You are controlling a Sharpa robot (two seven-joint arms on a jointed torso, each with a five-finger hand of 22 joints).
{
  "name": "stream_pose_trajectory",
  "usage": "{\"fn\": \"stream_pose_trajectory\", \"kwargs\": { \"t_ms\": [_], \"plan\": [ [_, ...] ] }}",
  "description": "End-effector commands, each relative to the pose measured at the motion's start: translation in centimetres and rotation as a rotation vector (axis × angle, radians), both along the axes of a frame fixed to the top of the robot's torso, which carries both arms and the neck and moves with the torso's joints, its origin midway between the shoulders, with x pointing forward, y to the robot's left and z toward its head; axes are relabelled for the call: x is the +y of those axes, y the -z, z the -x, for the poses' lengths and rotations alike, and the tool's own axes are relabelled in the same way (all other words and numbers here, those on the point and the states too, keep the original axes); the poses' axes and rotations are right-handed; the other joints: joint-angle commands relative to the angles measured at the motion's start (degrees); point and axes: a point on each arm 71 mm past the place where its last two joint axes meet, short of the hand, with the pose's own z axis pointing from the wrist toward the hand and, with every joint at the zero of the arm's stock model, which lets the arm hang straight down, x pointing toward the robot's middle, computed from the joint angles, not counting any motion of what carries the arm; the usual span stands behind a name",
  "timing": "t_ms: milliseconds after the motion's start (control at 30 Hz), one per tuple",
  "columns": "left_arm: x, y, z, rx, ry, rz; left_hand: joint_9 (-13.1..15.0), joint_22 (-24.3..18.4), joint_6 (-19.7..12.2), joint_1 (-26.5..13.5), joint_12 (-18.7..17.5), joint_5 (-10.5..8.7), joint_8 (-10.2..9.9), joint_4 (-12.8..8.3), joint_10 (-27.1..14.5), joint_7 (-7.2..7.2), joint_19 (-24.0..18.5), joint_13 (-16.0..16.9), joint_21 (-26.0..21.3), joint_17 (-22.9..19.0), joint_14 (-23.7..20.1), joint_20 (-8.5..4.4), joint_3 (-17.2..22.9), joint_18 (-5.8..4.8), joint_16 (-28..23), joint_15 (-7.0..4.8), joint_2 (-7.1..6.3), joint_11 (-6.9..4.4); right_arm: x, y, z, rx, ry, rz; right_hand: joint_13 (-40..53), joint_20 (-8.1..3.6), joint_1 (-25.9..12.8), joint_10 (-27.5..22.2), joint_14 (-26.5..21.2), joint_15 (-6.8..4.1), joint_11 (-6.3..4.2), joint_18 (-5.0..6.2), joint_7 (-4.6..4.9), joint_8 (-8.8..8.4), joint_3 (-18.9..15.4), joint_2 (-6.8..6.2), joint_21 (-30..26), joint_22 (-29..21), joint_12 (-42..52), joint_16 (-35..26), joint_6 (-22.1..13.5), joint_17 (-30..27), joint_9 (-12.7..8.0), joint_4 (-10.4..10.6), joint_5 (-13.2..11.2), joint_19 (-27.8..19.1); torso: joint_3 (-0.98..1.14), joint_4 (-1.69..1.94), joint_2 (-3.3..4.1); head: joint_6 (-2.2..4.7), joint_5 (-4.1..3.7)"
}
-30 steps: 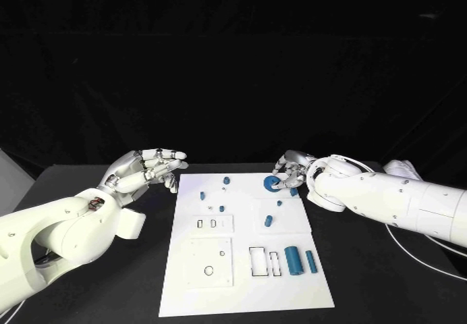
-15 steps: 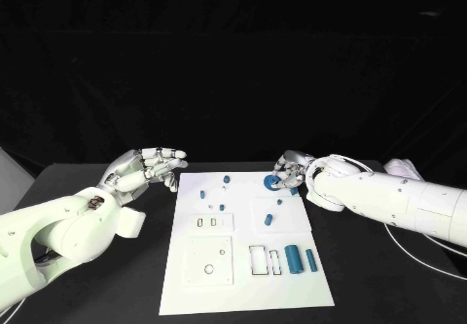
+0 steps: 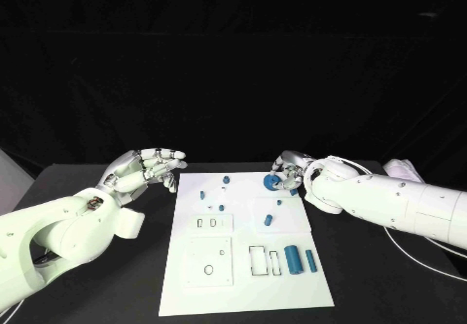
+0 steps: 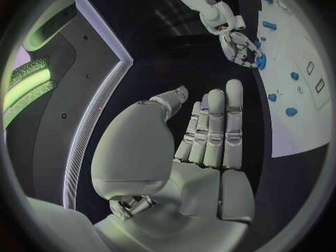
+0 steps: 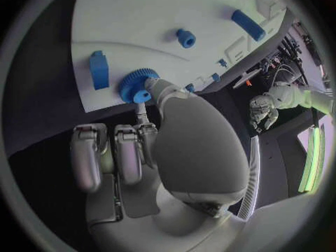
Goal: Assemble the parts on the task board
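Rt hand (image 3: 290,170) pinched blue gear (image 3: 270,181) at far rt corner of task board (image 3: 245,297); lt hand (image 3: 146,169) held nothing.

Round the gear: a small blue block (image 5: 98,69) just beside it at the board edge, a short blue peg (image 5: 185,37) a bit further in, more small blue parts (image 3: 226,180) twd the far-left area. Near rt part of board: two blue cylinders (image 3: 293,260) lying side by side next to a rectangular outline. White cable (image 3: 418,253) ran on black table (image 3: 97,290) under rt arm. Rt hand had thumb and one finger on the gear, other fingers curled back, gear low over or on board, can't tell which. Lt hand hovered off board's far-left corner, fingers apart, slightly bent, not touching anything.
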Motion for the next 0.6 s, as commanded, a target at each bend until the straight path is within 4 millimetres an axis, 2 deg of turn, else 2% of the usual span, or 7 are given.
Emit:
{"fn": "stream_pose_trajectory", "kwargs": {
  "t_ms": [33,300,500,600],
  "plan": [
    [-0.1,0.0,0.1,-0.004,0.018,0.005,0.1,0.1,-0.3,-0.1,0.2,-0.01,0.2,0.1,-0.4,-0.07,-0.3,0.1,0.2,0.1,-0.3,0.00,-0.3,0.85,0.3,-0.01,0.16,0.14,0.6,-0.6,0.4,-0.112,-0.042,0.033,10.1,-0.46,-0.9,1.1,5.3,-0.55,-0.55,-0.68,-0.82,1.82,0.6,-0.58,0.4,11.4,0.4,0.2,1.5,12.4,0.3,-0.1,0.3,4.3,0.03,0.00,0.03,0.05,0.05],
    [-0.1,0.0,0.0,-0.003,0.019,0.005,0.1,0.1,-0.3,-0.1,0.2,-0.01,0.2,0.1,-0.4,-0.07,-0.3,0.1,0.2,0.1,-0.3,0.00,-0.3,0.85,0.3,-0.01,0.16,0.14,2.9,-1.4,1.9,-0.198,-0.114,0.018,10.3,-0.52,-3.0,1.3,5.4,-0.61,-0.62,-0.83,-0.88,2.14,2.3,-1.30,0.9,12.0,0.6,0.3,1.3,12.4,0.3,-0.5,1.9,4.6,-0.02,0.02,-0.02,0.20,0.13],
    [-0.2,0.0,0.0,-0.002,0.022,0.005,0.1,0.1,-0.3,-0.1,0.2,-0.01,0.2,0.1,-0.4,-0.07,-0.3,0.1,0.2,0.1,-0.3,0.00,-0.3,0.85,0.3,-0.01,0.16,0.14,6.2,-2.0,3.2,-0.250,-0.200,0.029,10.4,-0.52,-3.5,1.4,5.4,-0.60,-0.59,-0.83,-0.85,2.17,2.5,-1.51,0.9,12.0,0.7,0.3,1.2,12.5,0.3,-0.6,2.0,4.6,0.00,0.07,0.01,0.20,0.28],
    [-0.3,0.0,0.0,-0.001,0.024,0.005,0.1,0.1,-0.3,-0.1,0.2,-0.01,0.2,0.1,-0.4,-0.07,-0.3,0.1,0.2,0.1,-0.3,0.00,-0.3,0.85,0.3,-0.01,0.16,0.14,8.4,-2.1,3.8,-0.274,-0.243,0.043,10.4,-0.51,-3.8,1.4,5.4,-0.59,-0.59,-0.83,-0.85,2.20,2.7,-1.54,0.9,12.0,0.6,0.3,1.2,12.6,0.3,-0.7,1.9,4.6,-0.06,0.07,0.04,0.21,0.19]
  ]
}}
